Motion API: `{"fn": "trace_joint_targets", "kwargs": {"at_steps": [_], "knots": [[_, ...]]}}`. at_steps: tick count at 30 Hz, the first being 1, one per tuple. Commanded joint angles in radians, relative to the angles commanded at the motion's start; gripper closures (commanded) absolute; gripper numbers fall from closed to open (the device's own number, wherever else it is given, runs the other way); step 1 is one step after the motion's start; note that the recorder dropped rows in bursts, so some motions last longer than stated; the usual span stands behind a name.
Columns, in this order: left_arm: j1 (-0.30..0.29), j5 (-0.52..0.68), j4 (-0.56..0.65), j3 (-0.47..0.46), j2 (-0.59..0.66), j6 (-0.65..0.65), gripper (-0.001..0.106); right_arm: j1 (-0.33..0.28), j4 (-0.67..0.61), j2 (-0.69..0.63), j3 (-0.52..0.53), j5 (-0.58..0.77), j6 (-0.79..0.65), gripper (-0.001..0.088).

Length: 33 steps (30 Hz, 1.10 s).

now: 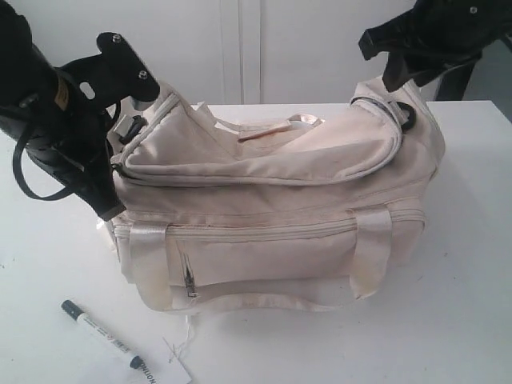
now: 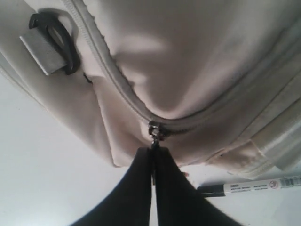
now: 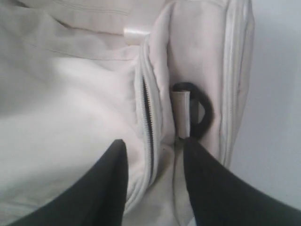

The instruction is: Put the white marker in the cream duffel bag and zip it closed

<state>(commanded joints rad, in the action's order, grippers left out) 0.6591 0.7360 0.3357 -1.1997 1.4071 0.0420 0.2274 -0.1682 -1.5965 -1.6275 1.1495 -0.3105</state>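
The cream duffel bag (image 1: 272, 216) stands mid-table. The white marker (image 1: 102, 333) lies on the table in front of the bag's left corner, outside it; its dark cap end also shows in the left wrist view (image 2: 249, 186). My left gripper (image 2: 154, 151) is at the bag's left end, shut at the zipper pull (image 2: 154, 134). My right gripper (image 3: 155, 146) stands open over the bag's right end (image 1: 398, 80), its fingers either side of a fold of fabric beside the black ring (image 3: 200, 113). Next to it the zipper (image 3: 148, 108) gapes as a dark slit.
A flat white paper tag (image 1: 172, 364) with black print lies by the marker's tail near the table's front edge. White table (image 1: 448, 320) surrounds the bag. A white wall stands behind. The bag's black left end ring (image 2: 59, 40) sits near my left gripper.
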Motion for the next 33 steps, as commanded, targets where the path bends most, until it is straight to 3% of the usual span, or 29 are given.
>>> {"fn": "trace_joint_targets", "kwargs": {"at_steps": [3, 8, 13, 17, 22, 33], "knots": [[0.000, -0.008, -0.021, 0.000, 0.000, 0.000, 0.105, 0.000, -0.083, 0.000, 0.007, 0.033, -0.141, 0.0488], [0.000, -0.006, -0.030, 0.000, 0.000, 0.000, 0.105, 0.004, -0.207, 0.000, 0.037, 0.022, -0.266, 0.0488], [-0.010, -0.008, -0.086, 0.000, 0.000, 0.000, 0.105, 0.033, -0.251, 0.000, 0.105, 0.011, -0.347, 0.0488], [-0.074, -0.010, -0.195, 0.000, 0.000, 0.022, 0.105, 0.068, -0.288, 0.000, 0.166, -0.014, -0.423, 0.0488], [-0.124, -0.021, -0.357, 0.000, 0.000, 0.147, 0.105, 0.119, -0.299, 0.000, 0.213, -0.068, -0.457, 0.0488], [-0.131, -0.017, -0.395, 0.000, 0.000, 0.161, 0.105, 0.274, -0.332, 0.000, 0.315, -0.282, -0.606, 0.0488]]}}
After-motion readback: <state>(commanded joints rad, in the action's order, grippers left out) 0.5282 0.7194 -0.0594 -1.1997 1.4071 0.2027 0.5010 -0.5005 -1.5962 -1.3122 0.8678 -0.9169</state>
